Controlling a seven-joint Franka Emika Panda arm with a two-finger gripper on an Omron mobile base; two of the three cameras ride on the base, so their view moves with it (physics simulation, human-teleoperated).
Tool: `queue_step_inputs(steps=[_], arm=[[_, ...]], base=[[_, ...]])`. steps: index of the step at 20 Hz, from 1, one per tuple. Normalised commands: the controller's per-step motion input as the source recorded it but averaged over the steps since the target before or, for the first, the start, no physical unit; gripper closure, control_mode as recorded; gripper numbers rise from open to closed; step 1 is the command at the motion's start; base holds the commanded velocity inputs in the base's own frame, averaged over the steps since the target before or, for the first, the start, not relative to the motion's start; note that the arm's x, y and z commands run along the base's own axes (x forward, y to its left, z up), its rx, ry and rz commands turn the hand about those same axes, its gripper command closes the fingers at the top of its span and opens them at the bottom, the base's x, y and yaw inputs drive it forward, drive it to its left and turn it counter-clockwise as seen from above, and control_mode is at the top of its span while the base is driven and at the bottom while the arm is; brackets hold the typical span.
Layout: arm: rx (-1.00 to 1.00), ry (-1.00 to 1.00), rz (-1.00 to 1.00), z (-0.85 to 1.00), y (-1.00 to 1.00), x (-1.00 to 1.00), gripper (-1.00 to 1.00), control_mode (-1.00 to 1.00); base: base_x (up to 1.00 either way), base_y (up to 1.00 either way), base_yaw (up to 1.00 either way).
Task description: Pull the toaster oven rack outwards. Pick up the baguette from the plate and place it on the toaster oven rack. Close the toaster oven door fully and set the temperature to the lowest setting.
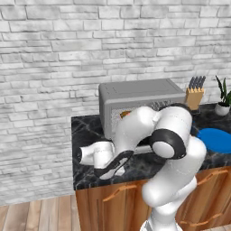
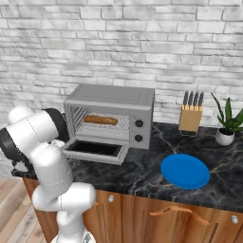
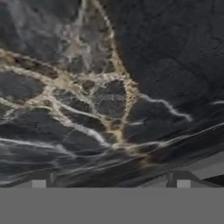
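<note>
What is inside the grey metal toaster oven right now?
A golden-brown baguette lies on the silvery wire rack inside the grey metal toaster oven. In the left base view, the robot's arm covers most of the opening.

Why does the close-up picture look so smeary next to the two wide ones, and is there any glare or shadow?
Hand view: the marble counter is soft and blurred, seen from very near. Right base view: flat even light, no glare; the toaster oven and blue plate look fairly crisp. Left base view: the white arm hides much of the oven's front, with mild shading beneath it.
</note>
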Motion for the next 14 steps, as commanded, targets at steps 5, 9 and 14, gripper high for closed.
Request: queue_step_inputs(steps=[5, 9, 14], arm=[[0.17, -0.12, 0.0, 0.77, -0.98, 0.0, -1.0, -1.0], [0.16, -0.02, 0.0, 0.88, -0.86, 0.0, -1.0, -1.0], [0.13, 0.0, 0.0, 0.87, -0.81, 0.06, -1.0, -1.0]], base=[[0.0, 0.0, 0.0], [0.0, 0.0, 0.0], [0.0, 0.0, 0.0]])
